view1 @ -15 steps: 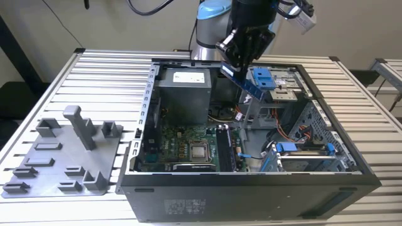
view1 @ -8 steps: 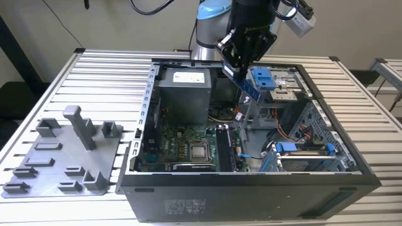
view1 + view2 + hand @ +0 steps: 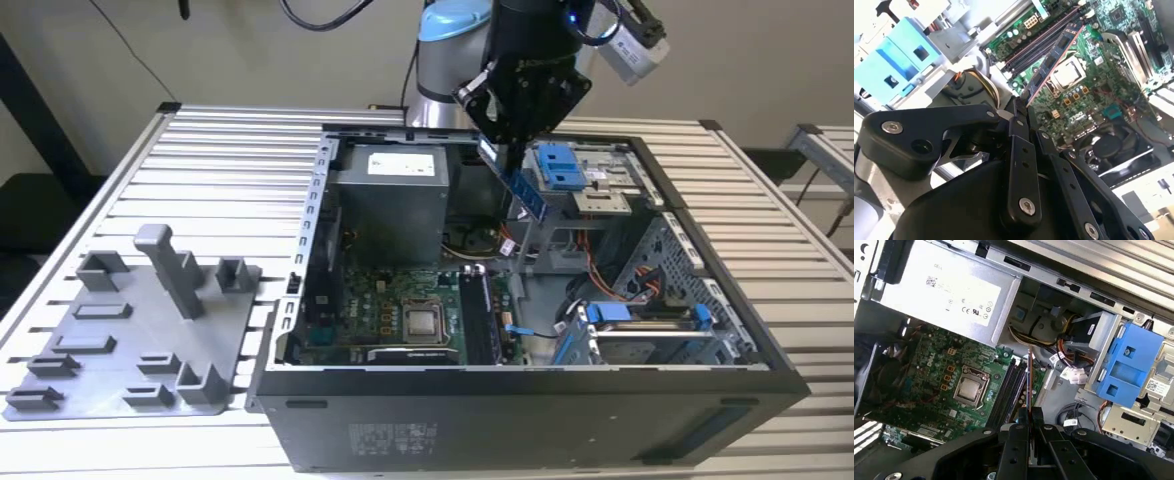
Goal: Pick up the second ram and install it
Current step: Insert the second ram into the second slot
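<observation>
End effector (image 3: 505, 148) is clamping shut on the middle of the second ram (image 3: 531, 190), holding it tilted above the motherboard (image 3: 929, 370) of the open computer case (image 3: 534, 420) sitting on the counter (image 3: 214, 150).

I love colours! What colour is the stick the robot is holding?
Blue. The stick shows best in the exterior view.

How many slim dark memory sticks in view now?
1: the slim dark memory stick clamped in the black gripper, over the open black case. Another may be seated unseen.
</observation>
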`<state>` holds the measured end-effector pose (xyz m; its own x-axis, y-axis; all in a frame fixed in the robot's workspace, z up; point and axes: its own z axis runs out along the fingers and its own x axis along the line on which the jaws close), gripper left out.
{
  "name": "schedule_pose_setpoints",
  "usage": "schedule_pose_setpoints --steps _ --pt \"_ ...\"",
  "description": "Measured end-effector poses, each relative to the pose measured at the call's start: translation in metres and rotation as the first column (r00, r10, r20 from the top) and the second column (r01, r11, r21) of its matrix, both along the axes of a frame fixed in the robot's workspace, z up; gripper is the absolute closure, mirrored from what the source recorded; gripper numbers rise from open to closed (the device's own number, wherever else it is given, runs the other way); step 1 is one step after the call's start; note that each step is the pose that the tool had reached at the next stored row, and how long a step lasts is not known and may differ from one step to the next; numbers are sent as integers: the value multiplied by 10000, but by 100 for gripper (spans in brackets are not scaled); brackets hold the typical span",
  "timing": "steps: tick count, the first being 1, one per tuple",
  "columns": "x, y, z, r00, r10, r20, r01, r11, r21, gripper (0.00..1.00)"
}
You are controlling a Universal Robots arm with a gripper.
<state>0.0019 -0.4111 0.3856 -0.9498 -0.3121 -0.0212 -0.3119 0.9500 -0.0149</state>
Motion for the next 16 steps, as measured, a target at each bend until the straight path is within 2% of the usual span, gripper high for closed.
schedule_pose_setpoints --steps 4,8,12,16 --pt "0 -1 -8 9983 -581 0 581 9983 0 86" --pt "0 -2 -14 9936 -1129 0 1129 9936 -1 86" --pt "0 -6 -19 9862 -1657 0 1657 9862 -1 86" --pt "0 -11 -24 9770 -2133 0 2133 9770 -1 86"
